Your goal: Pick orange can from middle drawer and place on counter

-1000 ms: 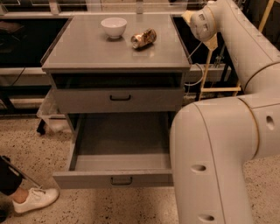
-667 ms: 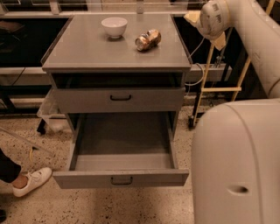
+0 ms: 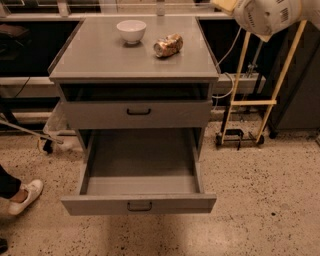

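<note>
Orange-brown dented can [image 3: 168, 45] with a silver end lies on its side on the smooth grey worktop [image 3: 100, 57], just right of a round white bowl [image 3: 131, 31]. The shallow grey metal drawer [image 3: 140, 202] is pulled out. A rounded white arm [image 3: 265, 15] shows top right. The tool's at the top edge of the shot, fully open.

The one camera looked down from close in front at the bench [image 3: 100, 55], left of and below the pincer [image 3: 230, 6].
</note>
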`<state>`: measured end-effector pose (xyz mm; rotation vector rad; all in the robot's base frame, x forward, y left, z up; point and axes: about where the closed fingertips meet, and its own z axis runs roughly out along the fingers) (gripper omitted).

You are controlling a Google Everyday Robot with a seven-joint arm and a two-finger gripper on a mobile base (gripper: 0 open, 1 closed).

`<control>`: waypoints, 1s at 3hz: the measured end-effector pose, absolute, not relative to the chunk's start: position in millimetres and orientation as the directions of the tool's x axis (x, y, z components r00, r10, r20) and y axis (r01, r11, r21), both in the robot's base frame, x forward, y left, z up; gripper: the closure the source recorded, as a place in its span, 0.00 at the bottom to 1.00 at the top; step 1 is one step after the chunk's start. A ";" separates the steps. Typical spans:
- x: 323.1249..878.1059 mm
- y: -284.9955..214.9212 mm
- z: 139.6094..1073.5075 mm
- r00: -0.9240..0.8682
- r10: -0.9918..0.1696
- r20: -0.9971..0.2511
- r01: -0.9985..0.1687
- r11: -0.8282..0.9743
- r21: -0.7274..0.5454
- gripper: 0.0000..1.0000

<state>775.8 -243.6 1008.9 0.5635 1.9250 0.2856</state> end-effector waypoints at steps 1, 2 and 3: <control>720.7 -196.2 1072.9 -0.228 0.482 -0.846 0.124 0.876 0.466 0.00; 690.4 -175.4 1089.9 -0.203 0.461 -0.864 0.096 0.887 0.451 0.00; 690.3 -176.5 1090.1 -0.202 0.461 -0.864 0.097 0.887 0.451 0.00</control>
